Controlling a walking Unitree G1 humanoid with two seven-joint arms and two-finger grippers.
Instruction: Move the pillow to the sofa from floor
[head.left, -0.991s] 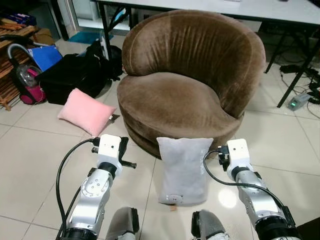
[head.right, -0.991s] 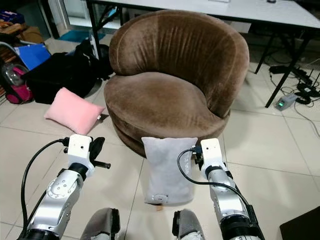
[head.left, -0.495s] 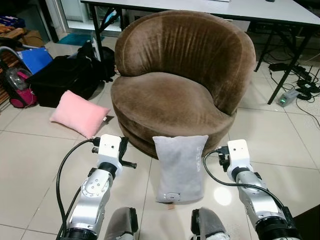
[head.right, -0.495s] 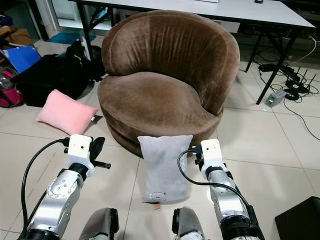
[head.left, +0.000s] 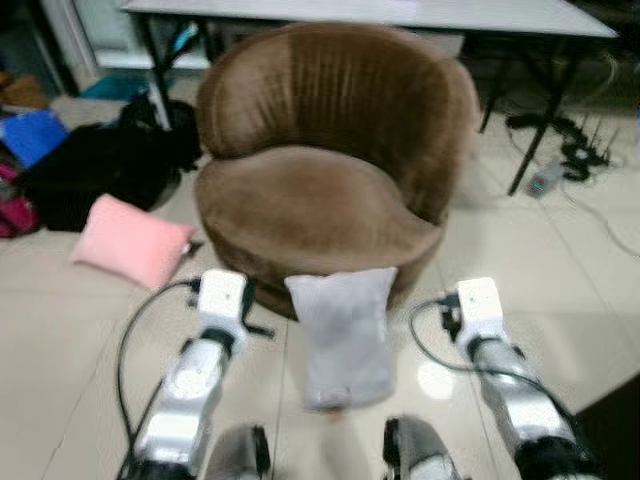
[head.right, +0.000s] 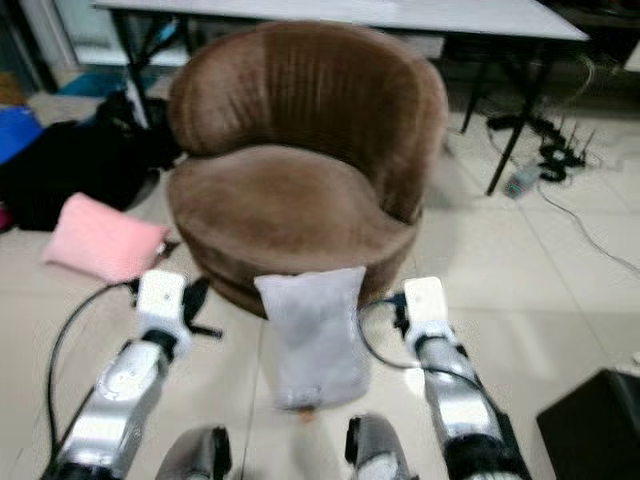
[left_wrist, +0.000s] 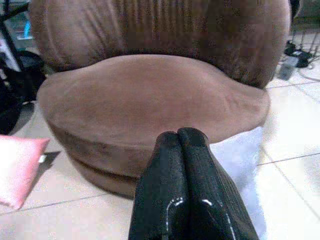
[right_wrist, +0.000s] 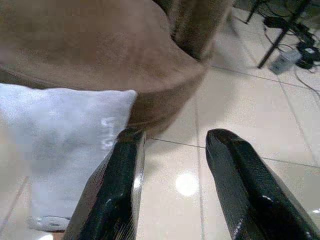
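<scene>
The brown round sofa chair (head.left: 325, 170) takes up the upper middle of the head view, with a white tabletop (head.left: 370, 12) along the top edge behind it. Your task's thing, the grey pillow (head.left: 342, 335), stands at lower centre on the tiled floor (head.left: 560, 270), leaning against the seat's front edge. A pink pillow (head.left: 130, 240) lies at left centre, just beside a black bag (head.left: 95, 170).

Expect the grey pillow to be light, soft and squashy, so it will sag and fold if you pinch one corner. Take it at both side edges near the upper half, one hand per side, and squeeze deep into the stuffing.

Your left hand (left_wrist: 182, 145) is clenched with nothing in it, pointing at the seat. Your right hand (right_wrist: 172, 140) is released, fingers spread, just beside the pillow's edge.
</scene>
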